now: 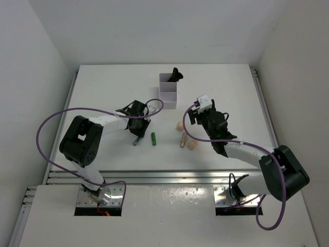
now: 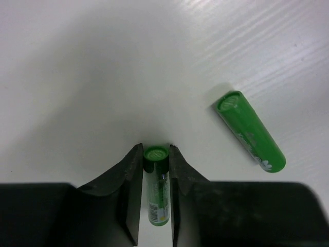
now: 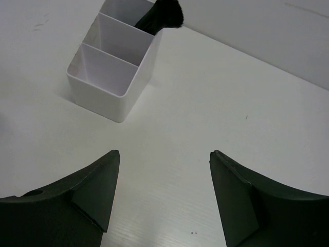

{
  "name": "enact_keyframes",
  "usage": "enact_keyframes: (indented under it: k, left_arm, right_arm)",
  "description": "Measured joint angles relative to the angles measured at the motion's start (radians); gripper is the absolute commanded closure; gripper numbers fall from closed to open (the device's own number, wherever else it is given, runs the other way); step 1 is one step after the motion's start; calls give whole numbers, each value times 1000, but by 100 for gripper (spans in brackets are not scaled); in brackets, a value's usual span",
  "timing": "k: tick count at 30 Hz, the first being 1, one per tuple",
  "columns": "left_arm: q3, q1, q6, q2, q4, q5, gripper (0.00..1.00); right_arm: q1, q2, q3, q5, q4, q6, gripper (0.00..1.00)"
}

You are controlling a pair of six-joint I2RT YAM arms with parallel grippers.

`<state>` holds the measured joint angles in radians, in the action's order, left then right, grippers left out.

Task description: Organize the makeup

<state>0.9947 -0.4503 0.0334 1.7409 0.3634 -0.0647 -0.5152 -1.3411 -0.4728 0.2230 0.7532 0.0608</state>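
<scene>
My left gripper (image 2: 156,150) is shut on a green tube (image 2: 156,188) that lies on the white table, cap pointing away from me. A second green tube (image 2: 250,131) lies loose to its right, apart from my fingers. In the top view the left gripper (image 1: 136,134) is left of that loose tube (image 1: 153,138). My right gripper (image 3: 164,154) is open and empty above the table, facing the white three-compartment box (image 3: 110,72). A black brush (image 3: 162,15) stands in the box's far compartment. Two peach sponges (image 1: 179,125) (image 1: 192,145) and a rose-gold tube (image 1: 182,139) lie below the right gripper (image 1: 194,117).
The white box (image 1: 168,90) stands at the back middle of the table. Its two nearer compartments look empty in the right wrist view. White walls close in the table on the left, right and back. A metal rail runs along the near edge.
</scene>
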Motion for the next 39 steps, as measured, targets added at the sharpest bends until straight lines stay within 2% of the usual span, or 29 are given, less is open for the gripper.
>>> enact_keyframes:
  k: [1, 5, 13, 17, 19, 22, 25, 28, 31, 34, 39]
  left_arm:
    - [-1, 3, 3, 0, -6, 3, 84]
    - [-1, 26, 5, 0, -17, 11, 100]
    - [64, 38, -21, 17, 66, 28, 100]
    - [208, 60, -54, 18, 93, 13, 100]
    - [339, 76, -71, 37, 68, -11, 100]
    - [525, 87, -86, 95, -107, -56, 100]
    - [603, 91, -93, 149, -322, -121, 100]
    - [605, 88, -85, 217, -579, -195, 100]
    - [605, 82, -50, 301, -756, -243, 100]
    - [602, 75, -1, 393, -888, -281, 100]
    - [584, 68, 37, 478, -1023, -319, 100]
  right_arm:
    - [0, 4, 3, 5, 0, 4, 29]
    - [0, 21, 19, 15, -2, 18, 29]
    - [12, 29, 48, 36, 1, 21, 28]
    - [68, 29, 61, 1, -1, -28, 28]
    - [106, 29, 61, -39, -5, -53, 28]
    - [142, 29, 61, -100, -33, -61, 28]
    - [159, 29, 56, -142, -77, -61, 28]
    - [175, 29, 24, -171, -143, -58, 28]
    - [192, 29, -24, -184, -201, -39, 28]
    - [211, 29, -83, -198, -265, -13, 28]
    - [259, -2, -180, -256, -345, 12, 28]
